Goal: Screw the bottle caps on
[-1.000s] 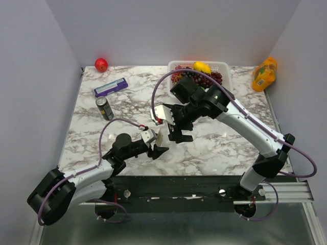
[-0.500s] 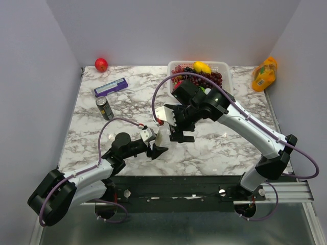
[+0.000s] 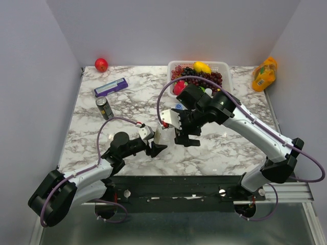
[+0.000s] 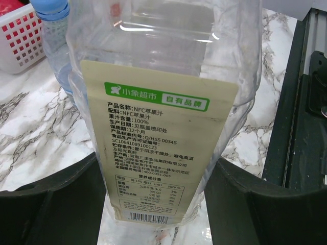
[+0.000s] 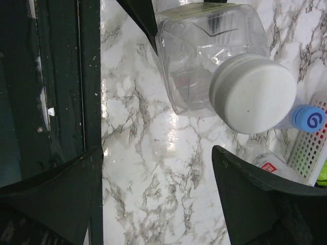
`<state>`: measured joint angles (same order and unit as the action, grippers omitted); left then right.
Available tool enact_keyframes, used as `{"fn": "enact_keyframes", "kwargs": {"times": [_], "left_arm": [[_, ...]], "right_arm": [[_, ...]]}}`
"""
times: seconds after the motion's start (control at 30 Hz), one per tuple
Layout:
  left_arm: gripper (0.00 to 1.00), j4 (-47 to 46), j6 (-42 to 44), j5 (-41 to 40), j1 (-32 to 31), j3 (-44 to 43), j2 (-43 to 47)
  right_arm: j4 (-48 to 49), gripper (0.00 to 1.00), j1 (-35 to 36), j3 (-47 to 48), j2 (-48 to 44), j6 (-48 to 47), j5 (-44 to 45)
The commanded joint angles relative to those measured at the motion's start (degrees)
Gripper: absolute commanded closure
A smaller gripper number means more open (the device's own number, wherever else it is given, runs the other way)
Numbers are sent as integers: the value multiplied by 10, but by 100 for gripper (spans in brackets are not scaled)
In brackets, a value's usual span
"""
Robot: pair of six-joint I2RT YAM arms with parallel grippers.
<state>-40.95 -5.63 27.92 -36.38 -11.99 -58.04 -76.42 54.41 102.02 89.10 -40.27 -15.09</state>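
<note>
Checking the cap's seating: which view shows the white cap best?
Right wrist: the white cap sits in full view on the bottle. Left wrist shows only the bottle's labelled body; in the top view the cap is too small to tell.

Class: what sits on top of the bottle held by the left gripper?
A white cap sits on the neck of the bottle. It hides the threads, so its tightness cannot be seen.
</note>
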Motion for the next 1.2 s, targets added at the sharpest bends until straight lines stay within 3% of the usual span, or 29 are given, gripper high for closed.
{"fn": "enact_keyframes", "kwargs": {"times": [0.0,0.17,0.33,0.47,0.63,0.8,1.0,1.17], "left_arm": [[100,-15,21,15,2,-10,1],[100,3,51,41,1,-9,6],[100,35,94,62,-1,-22,9],[100,67,140,69,-1,-32,11],[100,111,239,69,-1,-45,15],[100,126,219,66,6,-55,13],[100,115,204,63,8,-55,19],[100,118,208,66,8,-58,18]], "right_arm": [[-101,7,-6,60,-22,19,14],[-82,8,-15,151,11,-23,-5],[-50,5,-14,117,0,-123,-53],[-97,5,-14,124,12,-205,-110],[-109,5,-13,113,19,-278,-121],[-109,5,-8,77,4,-335,-122],[-109,9,-4,29,-9,-328,-122],[-109,19,-4,42,14,-301,-107]]}}
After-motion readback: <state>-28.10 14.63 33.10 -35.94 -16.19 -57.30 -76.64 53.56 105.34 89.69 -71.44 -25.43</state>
